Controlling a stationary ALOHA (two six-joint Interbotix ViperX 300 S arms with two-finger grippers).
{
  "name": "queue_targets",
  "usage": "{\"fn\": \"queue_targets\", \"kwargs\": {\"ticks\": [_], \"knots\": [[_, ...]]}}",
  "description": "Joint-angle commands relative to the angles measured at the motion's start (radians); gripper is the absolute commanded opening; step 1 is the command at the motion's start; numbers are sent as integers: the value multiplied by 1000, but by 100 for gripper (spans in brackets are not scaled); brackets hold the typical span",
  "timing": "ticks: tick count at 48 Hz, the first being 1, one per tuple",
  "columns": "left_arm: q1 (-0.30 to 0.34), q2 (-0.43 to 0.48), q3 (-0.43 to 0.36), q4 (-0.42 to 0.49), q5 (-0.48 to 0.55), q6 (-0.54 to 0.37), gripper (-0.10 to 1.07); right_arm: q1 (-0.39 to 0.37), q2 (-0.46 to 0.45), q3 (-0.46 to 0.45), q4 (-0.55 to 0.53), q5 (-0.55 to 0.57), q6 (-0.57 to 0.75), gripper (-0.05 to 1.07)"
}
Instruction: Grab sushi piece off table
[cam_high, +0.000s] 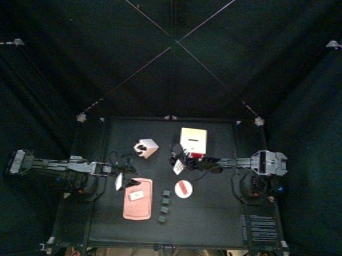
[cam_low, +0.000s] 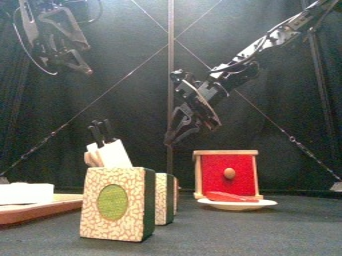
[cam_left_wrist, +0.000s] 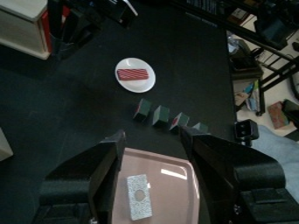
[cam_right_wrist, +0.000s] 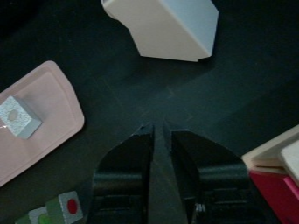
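We are looking at a robotics lab test pen: black curtains (cam_high: 54, 60) enclose a small black table (cam_high: 221, 205) with thin corner posts, 2 black arms reach over it, and crossed lines run overhead.

- Top view: things on the table (cam_high: 214, 225) too small to identify; row of small blocks (cam_high: 164, 207) reads as dark specks.
- Front view: pink tray (cam_low: 34, 208) cut by the edge; white piece (cam_low: 24, 193) on it cropped too.
- Front view: patterned block (cam_low: 115, 203) hides most of the block (cam_low: 162, 197) behind it.
- Right wrist view: white knife block (cam_right_wrist: 170, 28) cut off by the edge, red box (cam_right_wrist: 281, 179) only a corner.
- Left wrist view: tray partly behind the jaws, clutter past the table blurred.
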Motion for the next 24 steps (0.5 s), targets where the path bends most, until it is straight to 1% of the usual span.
{"fn": "queue_targets", "kwargs": {"ticks": [1, 15, 24], "knots": [[-5, 11, -15, -2, -9, 2, 87, 6, -57, -2, 2, -3, 0, 59], [-37, 54, -51, 8, -23, 3, 87, 9, -144, 72, 2, -3, 8, 59], [-81, 98, -60, 48, -28, 5, 87, 11, -201, 129, -3, -3, -2, 59]]}}
